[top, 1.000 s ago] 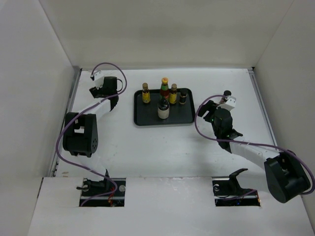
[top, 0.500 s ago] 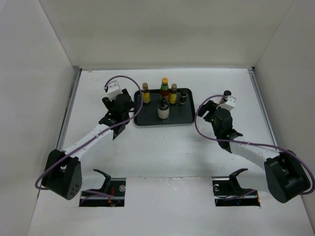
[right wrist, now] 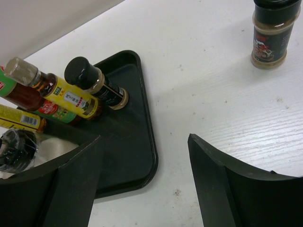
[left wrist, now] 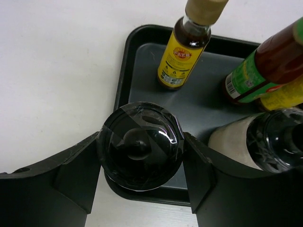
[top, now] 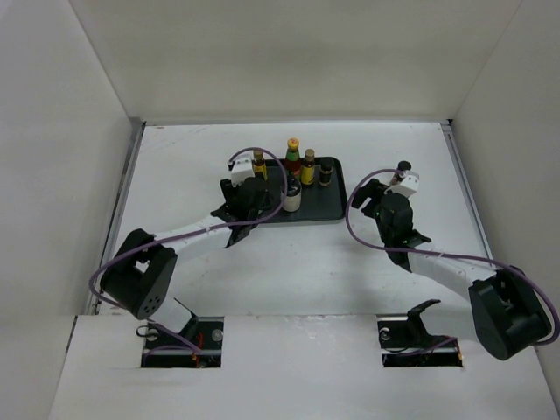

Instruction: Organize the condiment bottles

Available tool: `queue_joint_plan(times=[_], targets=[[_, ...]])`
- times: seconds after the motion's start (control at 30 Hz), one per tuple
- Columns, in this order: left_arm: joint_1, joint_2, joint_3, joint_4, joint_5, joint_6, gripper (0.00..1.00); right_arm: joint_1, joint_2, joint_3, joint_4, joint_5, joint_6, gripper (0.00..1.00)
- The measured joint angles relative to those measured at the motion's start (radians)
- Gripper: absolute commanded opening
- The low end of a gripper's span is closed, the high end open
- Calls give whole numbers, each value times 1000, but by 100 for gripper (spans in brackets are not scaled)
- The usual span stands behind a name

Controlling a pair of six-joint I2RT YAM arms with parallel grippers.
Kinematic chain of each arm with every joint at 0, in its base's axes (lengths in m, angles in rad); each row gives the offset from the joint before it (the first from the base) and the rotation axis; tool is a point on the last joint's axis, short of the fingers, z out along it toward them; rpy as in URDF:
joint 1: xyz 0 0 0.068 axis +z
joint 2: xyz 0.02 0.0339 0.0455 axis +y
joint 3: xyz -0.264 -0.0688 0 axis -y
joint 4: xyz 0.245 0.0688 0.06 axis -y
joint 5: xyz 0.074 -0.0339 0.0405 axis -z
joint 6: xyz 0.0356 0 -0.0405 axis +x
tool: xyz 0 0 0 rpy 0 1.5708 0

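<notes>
Black-capped bottle sits clamped in left end effector; right end effector gapes wide

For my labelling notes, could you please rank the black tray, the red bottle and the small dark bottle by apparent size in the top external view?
Largest: black tray.
Then: red bottle.
Smallest: small dark bottle.

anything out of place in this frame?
One squat black-capped jar stands alone on the table, right of the tray that holds the other bottles. The left gripper is closed on another black-capped bottle at the tray's near-left rim. Nothing looks spilled or tipped.
</notes>
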Motion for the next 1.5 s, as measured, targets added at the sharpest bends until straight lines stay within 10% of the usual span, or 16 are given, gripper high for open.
queue_joint_plan(times=[0.63, 0.93, 1.03, 1.2, 1.5], targets=[[-43, 38, -19, 149, 26, -1, 85, 26, 2, 3, 0, 18, -11, 79], [-116, -225, -174, 225, 5, -12, 100, 27, -43, 123, -114, 23, -39, 26], [-157, -365, -278, 310, -8, -14, 100, -17, -44, 228, -193, 23, -44, 37], [-189, -602, -471, 405, -57, -27, 100, -155, -26, 332, -295, 53, -63, 89], [-98, -803, -689, 447, -183, -93, 100, -354, 266, 554, -475, 55, -125, 100]])
